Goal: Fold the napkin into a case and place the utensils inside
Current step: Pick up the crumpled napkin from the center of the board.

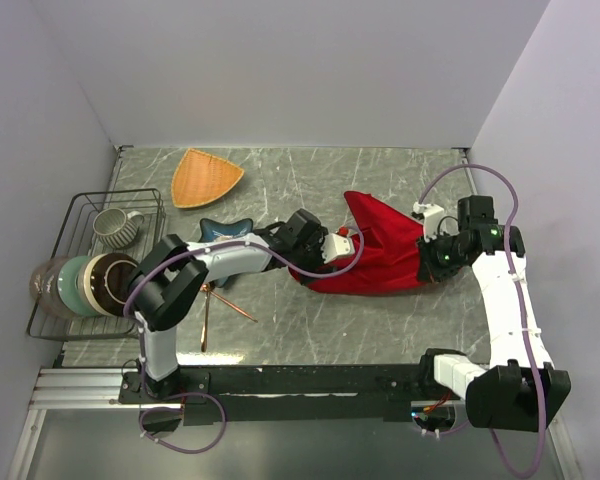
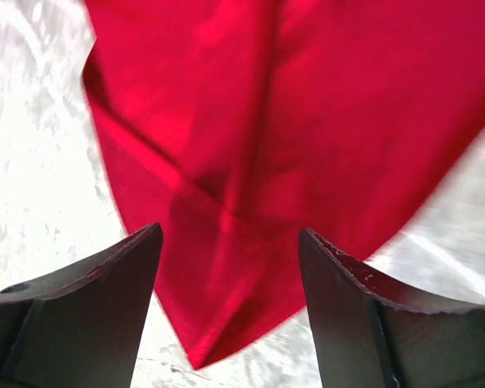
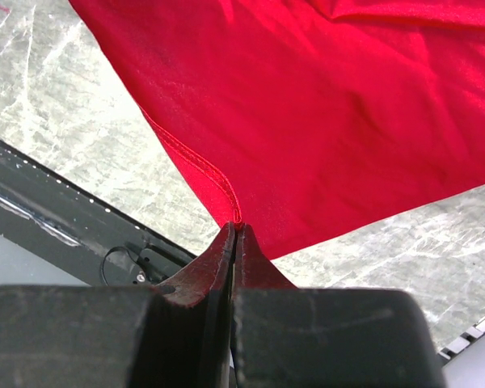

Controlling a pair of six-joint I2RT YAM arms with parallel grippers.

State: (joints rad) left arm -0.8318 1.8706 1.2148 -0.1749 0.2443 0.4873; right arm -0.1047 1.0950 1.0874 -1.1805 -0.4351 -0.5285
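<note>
Between right pincer (image 3: pixel 236 229) tips, napkin (image 3: pixel 323 113) hem

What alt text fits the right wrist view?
The right gripper, jaws shut, pinches the hemmed corner of the red napkin, which fans out across most of the frame. Grey marbled table shows at left and lower right, with a black rail along its edge.

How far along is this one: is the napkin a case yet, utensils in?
Early. Done: nothing; the napkin lies in a loose, uneven shape, no narrow pocket. In hand: the right gripper is shut on its hemmed edge; the left gripper hangs open over a pointed corner. Left: the folding, then the utensils, lying on the table apart from the cloth.
</note>
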